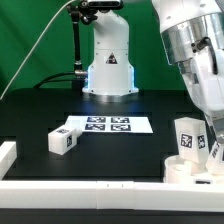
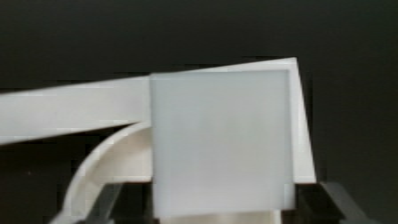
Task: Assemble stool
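The round white seat disc (image 1: 188, 170) lies at the exterior view's right, by the front rail. A chunky white leg (image 1: 186, 138) with black-and-white tags stands upright on it. My gripper (image 1: 207, 150) comes down from above, right beside this leg. In the wrist view my gripper (image 2: 222, 205) is shut on another white leg (image 2: 222, 130), with a dark finger against each side. The seat's curved rim (image 2: 103, 168) shows beside it. A third tagged leg (image 1: 65, 141) lies alone on the black table at the exterior view's left.
The marker board (image 1: 108, 125) lies flat mid-table, in front of the arm's base (image 1: 108, 70). A long white border rail (image 1: 90, 189) runs along the front edge, with a short rail piece (image 1: 7, 152) at the exterior view's left. The rail also shows in the wrist view (image 2: 63, 108).
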Tool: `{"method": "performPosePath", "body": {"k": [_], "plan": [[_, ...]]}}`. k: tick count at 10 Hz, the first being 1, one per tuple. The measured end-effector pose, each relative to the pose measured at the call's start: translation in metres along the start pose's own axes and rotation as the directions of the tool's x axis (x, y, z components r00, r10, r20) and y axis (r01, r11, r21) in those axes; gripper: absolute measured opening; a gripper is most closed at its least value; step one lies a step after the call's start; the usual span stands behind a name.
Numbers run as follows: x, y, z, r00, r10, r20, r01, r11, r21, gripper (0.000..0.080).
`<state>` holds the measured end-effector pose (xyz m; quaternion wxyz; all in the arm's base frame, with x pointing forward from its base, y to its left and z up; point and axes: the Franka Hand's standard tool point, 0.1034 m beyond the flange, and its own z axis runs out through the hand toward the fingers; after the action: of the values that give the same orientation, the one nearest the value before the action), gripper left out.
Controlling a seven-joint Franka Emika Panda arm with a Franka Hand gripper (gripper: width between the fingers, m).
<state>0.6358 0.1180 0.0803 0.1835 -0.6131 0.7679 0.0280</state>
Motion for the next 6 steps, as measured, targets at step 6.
{"method": "performPosePath", "body": {"k": [6], "plan": [[-0.0035,0.0033,0.0018,0.939,0.343,0.018,-0.343,0.939,-0.005,0.0340]]}}
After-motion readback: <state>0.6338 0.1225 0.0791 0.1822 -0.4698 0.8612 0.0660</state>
